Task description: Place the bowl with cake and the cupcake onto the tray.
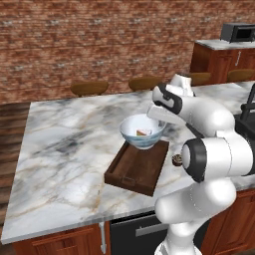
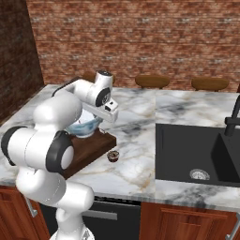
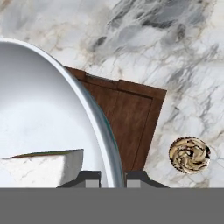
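The bowl with cake is white inside and pale blue outside, and it sits over the far end of the dark brown wooden tray. My gripper is shut on the bowl's rim, one finger inside and one outside. The white-topped cake wedge lies inside the bowl. I cannot tell whether the bowl touches the tray. The cupcake stands on the marble just right of the tray; it shows as the cupcake and the cupcake. From the right I see the bowl above the tray, partly behind my arm.
The marble counter stretches wide to the tray's left. A black sink with a dark faucet lies to the right. Round stools line the far side, and a microwave stands at the back right.
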Robot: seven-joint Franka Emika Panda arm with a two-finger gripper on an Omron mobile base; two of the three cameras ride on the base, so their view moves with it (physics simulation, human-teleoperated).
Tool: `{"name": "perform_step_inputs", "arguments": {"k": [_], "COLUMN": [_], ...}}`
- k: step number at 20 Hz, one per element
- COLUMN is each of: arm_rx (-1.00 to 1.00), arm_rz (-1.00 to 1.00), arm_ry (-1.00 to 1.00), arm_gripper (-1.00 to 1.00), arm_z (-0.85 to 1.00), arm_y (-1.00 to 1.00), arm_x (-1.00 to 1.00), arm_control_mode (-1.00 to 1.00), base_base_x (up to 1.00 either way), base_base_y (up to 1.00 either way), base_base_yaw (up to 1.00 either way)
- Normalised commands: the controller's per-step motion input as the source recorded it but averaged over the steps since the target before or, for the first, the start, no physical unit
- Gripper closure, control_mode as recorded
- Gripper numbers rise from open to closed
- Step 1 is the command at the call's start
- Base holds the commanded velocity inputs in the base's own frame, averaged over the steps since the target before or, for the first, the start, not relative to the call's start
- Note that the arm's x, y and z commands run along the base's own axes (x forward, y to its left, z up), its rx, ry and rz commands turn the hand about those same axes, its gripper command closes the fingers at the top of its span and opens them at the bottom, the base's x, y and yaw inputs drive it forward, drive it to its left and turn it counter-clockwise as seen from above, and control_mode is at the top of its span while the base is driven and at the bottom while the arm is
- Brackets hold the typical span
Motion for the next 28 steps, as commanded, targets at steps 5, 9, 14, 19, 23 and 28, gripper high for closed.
{"name": "perform_step_inputs", "arguments": {"k": [5, 9, 14, 19, 23, 28], "arm_rx": [0.0, 0.0, 0.0, 0.0, 0.0, 0.0], "arm_rz": [-0.02, -0.01, 0.0, 0.0, 0.0, 0.0], "arm_ry": [0.0, 0.0, -0.01, -0.04, -0.07, -0.02], "arm_gripper": [1.0, 1.0, 1.0, 1.0, 1.0, 1.0], "arm_z": [-0.33, -0.28, -0.18, -0.21, -0.17, -0.14], "arm_y": [-0.18, 0.0, 0.0, 0.0, 0.0, 0.0], "arm_x": [0.04, 0.06, 0.1, 0.1, 0.05, 0.0], "arm_control_mode": [-1.0, -1.0, -1.0, -1.0, -1.0, -1.0], "base_base_x": [0.0, 0.0, 0.0, 0.0, 0.0, 0.0], "base_base_y": [0.0, 0.0, 0.0, 0.0, 0.0, 0.0], "base_base_yaw": [0.0, 0.0, 0.0, 0.0, 0.0, 0.0]}}
